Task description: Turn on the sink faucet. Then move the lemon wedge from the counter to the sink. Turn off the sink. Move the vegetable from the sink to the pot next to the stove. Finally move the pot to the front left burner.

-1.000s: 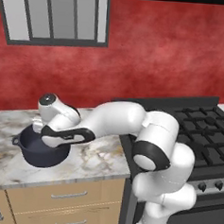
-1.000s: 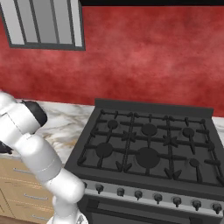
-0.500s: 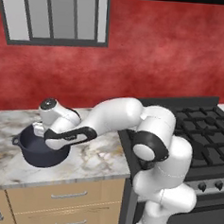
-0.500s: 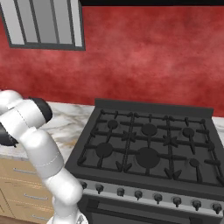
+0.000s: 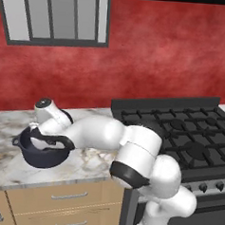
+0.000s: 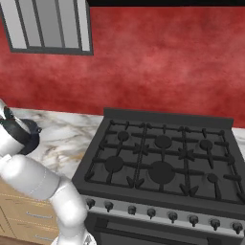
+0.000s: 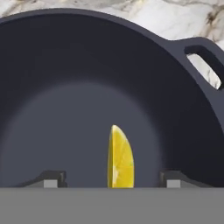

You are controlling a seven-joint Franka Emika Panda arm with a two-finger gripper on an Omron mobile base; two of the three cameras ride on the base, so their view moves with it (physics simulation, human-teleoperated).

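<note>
I see the jaws spread wide, grasping nothing, over the pot (image 7: pixel 65 87); the lemon wedge (image 7: pixel 120 159) lies free between them inside the pot, on the counter (image 5: pixel 3 140).

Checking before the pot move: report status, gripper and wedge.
Gripper open, over the pot. Lemon wedge on the pot floor, between the fingertips, not gripped. Pot on the counter left of the stove.

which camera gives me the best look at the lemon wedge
The hand view: the lemon wedge lies on the pot's dark floor. From the left base view the pot's wall and the arm hide it; the right base view catches just the pot's edge.
</note>
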